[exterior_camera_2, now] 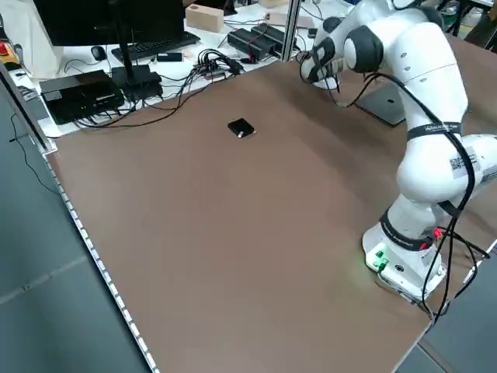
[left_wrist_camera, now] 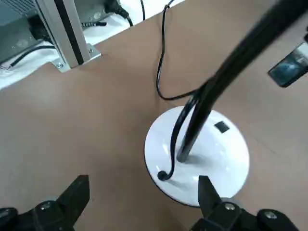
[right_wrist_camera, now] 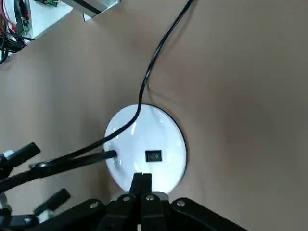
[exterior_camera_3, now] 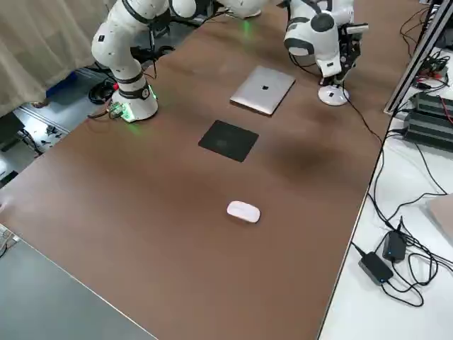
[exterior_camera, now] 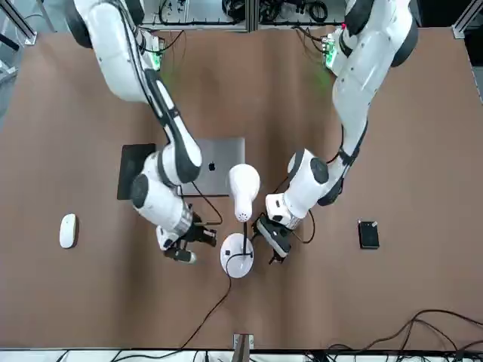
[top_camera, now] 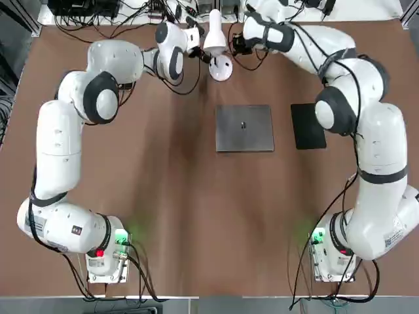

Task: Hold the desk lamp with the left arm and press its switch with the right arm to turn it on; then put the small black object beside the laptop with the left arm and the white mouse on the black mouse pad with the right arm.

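Two grippers flank one desk lamp [exterior_camera: 244, 185] low in the middle of the front view. Its left gripper [left_wrist_camera: 144, 192] stands wide open, with nothing between its two fingers; its right gripper [right_wrist_camera: 142, 179] is closed, fingertips together, over the edge of the round base in the right wrist view. One rectangular black switch [right_wrist_camera: 153, 156] sits on that base, just beyond the closed tips. Whether they touch the base, I cannot tell.

That lamp has one glossy white disc base, one thin dark stem and one smooth, tapering white head. Its single black cord [exterior_camera: 219, 302] curves to the bottom edge of the front view and crosses over the base in the right wrist view.

In the front view, one smooth oval white mouse [exterior_camera: 68, 231] lies at the left, well apart from the one matt black mouse pad [exterior_camera: 136, 170] at upper left. One small black object [exterior_camera: 368, 234], boxy with squared edges, lies right of centre. One closed laptop [exterior_camera: 219, 162], flat grey metal with rounded corners, is at upper centre beside the pad.

Two jointed white arms reach over one brown table [exterior_camera: 302, 309]; the right arm [exterior_camera: 177, 151] covers part of the pad and laptop there, and the lamp head also hides some of the laptop. Two black power bricks [exterior_camera_3: 375, 268] [exterior_camera_3: 395, 246] lie among looping cables at lower right of the right side view.
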Available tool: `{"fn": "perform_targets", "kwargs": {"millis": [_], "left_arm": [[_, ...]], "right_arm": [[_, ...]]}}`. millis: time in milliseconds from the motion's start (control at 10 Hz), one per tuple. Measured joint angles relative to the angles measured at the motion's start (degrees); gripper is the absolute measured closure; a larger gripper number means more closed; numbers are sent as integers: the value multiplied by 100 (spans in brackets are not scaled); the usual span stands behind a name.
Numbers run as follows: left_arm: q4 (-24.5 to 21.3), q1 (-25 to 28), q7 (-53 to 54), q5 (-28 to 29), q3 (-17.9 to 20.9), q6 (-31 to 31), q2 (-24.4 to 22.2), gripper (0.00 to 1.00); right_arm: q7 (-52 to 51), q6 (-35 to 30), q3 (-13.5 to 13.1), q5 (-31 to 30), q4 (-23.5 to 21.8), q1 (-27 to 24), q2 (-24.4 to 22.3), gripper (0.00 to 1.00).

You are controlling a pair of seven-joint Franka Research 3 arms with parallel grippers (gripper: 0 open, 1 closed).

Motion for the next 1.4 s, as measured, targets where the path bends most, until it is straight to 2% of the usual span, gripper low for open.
{"fn": "perform_targets", "kwargs": {"millis": [300,600,800,900,1400], "left_arm": [[352,8,118,0,-257,393,509,1],[1062,-92,485,0,-454,497,1131,3],[1339,-225,559,0,-457,513,1310,12],[1399,-262,572,0,-457,514,1322,22],[1443,-290,581,0,-457,515,1324,56]], "right_arm": [[18,119,70,2,296,84,455,99],[27,119,85,3,373,90,555,99],[28,119,88,3,417,90,602,99],[28,135,90,3,425,90,625,99],[30,423,174,3,479,135,776,99]]}}
